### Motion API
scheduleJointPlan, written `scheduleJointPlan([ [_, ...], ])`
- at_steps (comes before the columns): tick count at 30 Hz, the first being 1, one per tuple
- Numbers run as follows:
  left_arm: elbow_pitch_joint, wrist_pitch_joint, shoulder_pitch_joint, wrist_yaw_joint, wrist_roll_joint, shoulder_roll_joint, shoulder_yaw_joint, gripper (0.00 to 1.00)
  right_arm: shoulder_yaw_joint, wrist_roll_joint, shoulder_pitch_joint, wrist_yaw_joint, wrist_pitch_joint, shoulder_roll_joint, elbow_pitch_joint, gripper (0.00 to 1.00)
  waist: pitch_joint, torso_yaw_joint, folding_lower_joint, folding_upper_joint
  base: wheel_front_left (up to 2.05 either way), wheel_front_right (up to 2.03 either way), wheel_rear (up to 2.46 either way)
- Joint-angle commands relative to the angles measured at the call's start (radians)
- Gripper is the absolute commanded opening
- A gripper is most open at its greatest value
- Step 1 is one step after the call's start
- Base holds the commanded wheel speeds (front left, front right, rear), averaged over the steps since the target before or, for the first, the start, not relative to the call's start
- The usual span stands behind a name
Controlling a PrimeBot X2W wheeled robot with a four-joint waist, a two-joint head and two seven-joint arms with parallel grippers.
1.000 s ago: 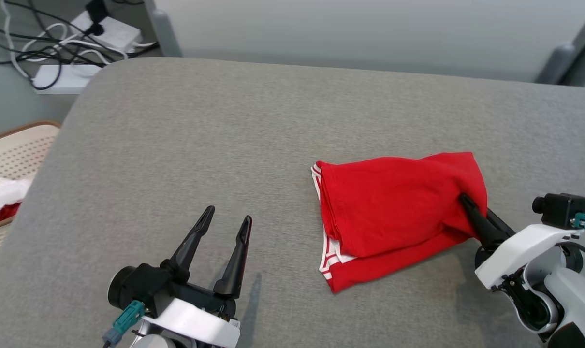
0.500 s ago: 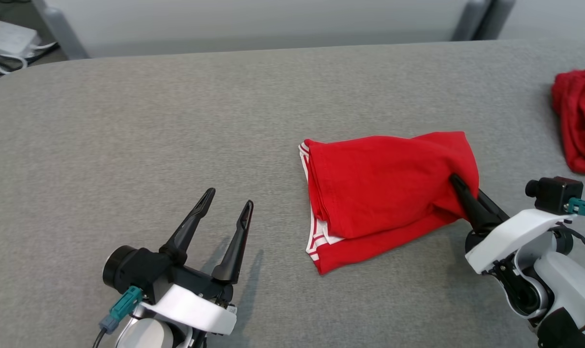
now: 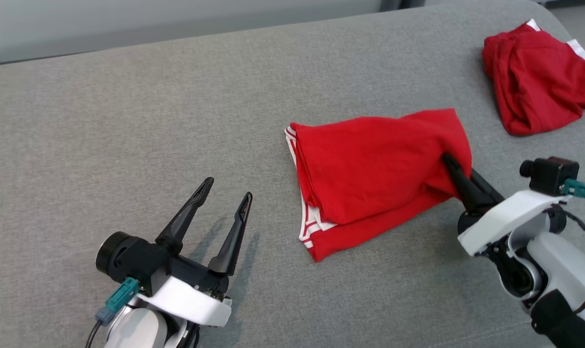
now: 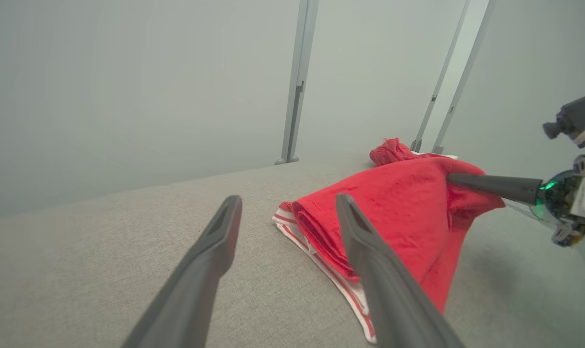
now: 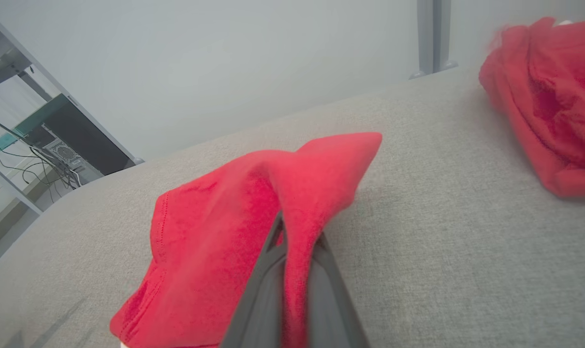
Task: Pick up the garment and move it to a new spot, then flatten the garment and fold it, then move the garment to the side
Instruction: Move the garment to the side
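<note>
Right claw pinching garment, soft red folds

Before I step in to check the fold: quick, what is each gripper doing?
Left gripper: open, holding nothing.
Right gripper: shut on the edge of the red garment.

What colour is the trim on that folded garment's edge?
The red garment has white trim with red stripes; the head view shows it best.
</note>
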Motion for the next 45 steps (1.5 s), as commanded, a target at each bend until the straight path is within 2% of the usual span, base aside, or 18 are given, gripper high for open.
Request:
scheduleJointPlan([
  [1, -0.032, -0.01, -0.047, -0.007, 0.015, 0.023, 0.026, 1.0, 0.005, -0.012, -0.031, 0.004, -0.019, -0.025, -0.013, 0.0, 0.022, -0.02, 0.0, 0.0, 0.0, 0.0, 0.0],
  [13, -0.1, -0.01, -0.081, -0.007, 0.028, 0.069, -0.018, 1.0, -0.007, -0.066, -0.213, 0.004, -0.022, -0.127, 0.031, 0.0, 0.134, -0.018, 0.0, 0.0, 0.0, 0.0, 0.0],
  [22, -0.168, 0.012, -0.1, -0.006, 0.037, 0.096, -0.035, 1.0, -0.087, -0.147, -0.358, 0.004, -0.023, -0.24, 0.09, 0.0, 0.231, 0.02, 0.0, 0.0, 0.0, 0.0, 0.0],
  [28, -0.205, 0.027, -0.108, 0.0, 0.04, 0.104, -0.038, 1.0, -0.173, -0.167, -0.388, 0.004, -0.023, -0.337, 0.139, 0.0, 0.28, 0.05, 0.0, 0.0, 0.0, 0.0, 0.0],
  [39, -0.242, 0.045, -0.112, 0.003, 0.042, 0.12, -0.051, 1.0, -0.279, -0.223, -0.424, 0.004, -0.015, -0.454, 0.243, 0.0, 0.335, 0.081, 0.0, 0.0, 0.0, 0.0, 0.0],
  [42, -0.25, 0.048, -0.112, 0.004, 0.041, 0.125, -0.052, 1.0, -0.291, -0.263, -0.432, 0.004, -0.002, -0.477, 0.293, 0.0, 0.344, 0.085, 0.0, 0.0, 0.0, 0.0, 0.0],
  [45, -0.257, 0.051, -0.113, 0.005, 0.04, 0.129, -0.054, 1.0, -0.301, -0.333, -0.457, 0.004, 0.01, -0.468, 0.383, 0.0, 0.355, 0.086, 0.0, 0.0, 0.0, 0.0, 0.0],
])
